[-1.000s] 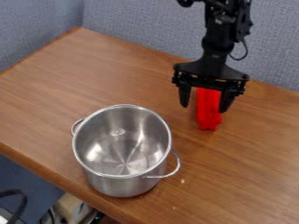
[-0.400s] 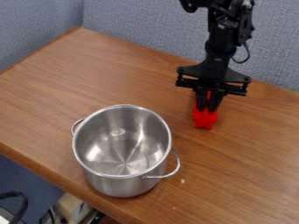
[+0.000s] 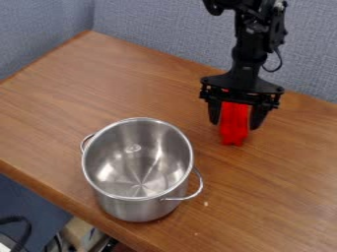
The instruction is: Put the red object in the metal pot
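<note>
In the camera view, the only one you have, your black hand (image 3: 237, 108) is low over the red object (image 3: 234, 124) at the far right part of the wooden desk (image 3: 112, 84), with a pale grey textured surface (image 3: 152, 22) behind it. Its fingers are apart, one to each side of the red object, and you are not clamped on anything as far as the picture shows. Whether a finger brushes the side of the red object you cannot tell from here. The red object lies on the desk, its long side running roughly from far to near, its far end partly hidden under the hand. The metal pot (image 3: 137, 169) is nearer and to the left, well apart from it, its mouth open upward and its two side handles sticking out. You look to be at the grasping step: the hand seems lined up, but the hold has yet to be made. Your next move calls for settling low enough that the fingers meet the sides of the red object, then closing squarely. If you pinch only its upper edge, it could slip out or swing. Once it is firm, lift it higher than the pot's rim, carry it near and left, and let go over the opening.
</note>
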You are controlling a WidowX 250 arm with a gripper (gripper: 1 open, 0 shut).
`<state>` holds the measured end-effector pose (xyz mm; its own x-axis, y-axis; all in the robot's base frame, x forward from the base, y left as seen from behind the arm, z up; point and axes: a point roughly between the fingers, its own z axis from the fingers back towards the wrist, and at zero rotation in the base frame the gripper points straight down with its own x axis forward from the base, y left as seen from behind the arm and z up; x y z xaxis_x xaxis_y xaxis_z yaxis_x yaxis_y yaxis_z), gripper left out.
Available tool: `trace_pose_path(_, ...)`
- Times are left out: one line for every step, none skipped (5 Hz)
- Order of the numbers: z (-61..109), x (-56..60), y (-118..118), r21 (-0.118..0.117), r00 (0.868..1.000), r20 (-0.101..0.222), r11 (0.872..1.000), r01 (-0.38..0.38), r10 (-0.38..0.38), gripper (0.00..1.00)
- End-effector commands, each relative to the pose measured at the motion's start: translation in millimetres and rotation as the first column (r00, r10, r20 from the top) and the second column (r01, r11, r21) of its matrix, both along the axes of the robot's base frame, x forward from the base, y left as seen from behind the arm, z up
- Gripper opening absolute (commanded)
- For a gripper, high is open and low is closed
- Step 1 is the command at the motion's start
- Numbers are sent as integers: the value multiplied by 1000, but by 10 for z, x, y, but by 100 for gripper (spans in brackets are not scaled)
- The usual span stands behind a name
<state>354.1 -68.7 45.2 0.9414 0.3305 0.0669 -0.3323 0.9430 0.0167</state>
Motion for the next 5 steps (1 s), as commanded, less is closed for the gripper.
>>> trace_pose_path(128,107,38,-17,999,46,1000,-19,19,0)
trace_pose_path(120,116,54,-26,999,44,999,-28,30,0)
trace_pose_path(109,109,69,-29,998,39,999,-42,43,100)
trace_pose_path(100,107,79,-25,998,37,998,-49,50,100)
trace_pose_path(64,127,75,-26,998,34,998,-52,53,0)
